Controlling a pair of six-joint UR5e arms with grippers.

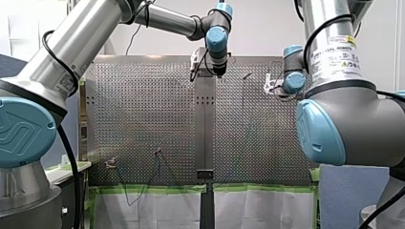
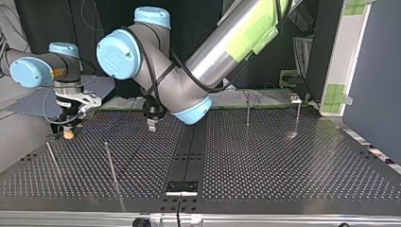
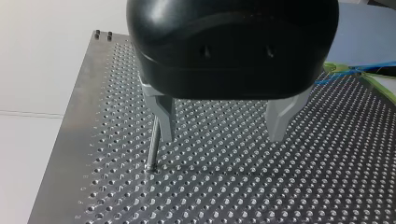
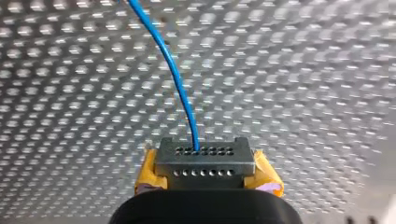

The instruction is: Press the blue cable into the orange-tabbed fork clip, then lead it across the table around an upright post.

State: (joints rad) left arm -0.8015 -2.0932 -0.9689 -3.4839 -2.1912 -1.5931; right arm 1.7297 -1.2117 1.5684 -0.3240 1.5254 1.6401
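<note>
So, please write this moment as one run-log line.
right gripper: shut on blue cable | left gripper: open, empty, upright post beside it

At the top view's left my right gripper (image 2: 69,132) sits over the table (image 2: 283,179), my left gripper (image 2: 151,125) nearer its middle. A post (image 3: 152,147) stands just outside my left fingers (image 3: 164,116). The cable (image 4: 175,70) leads ahead from my right gripper.

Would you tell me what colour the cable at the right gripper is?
The cable is blue, shown best in the right wrist view.
</note>
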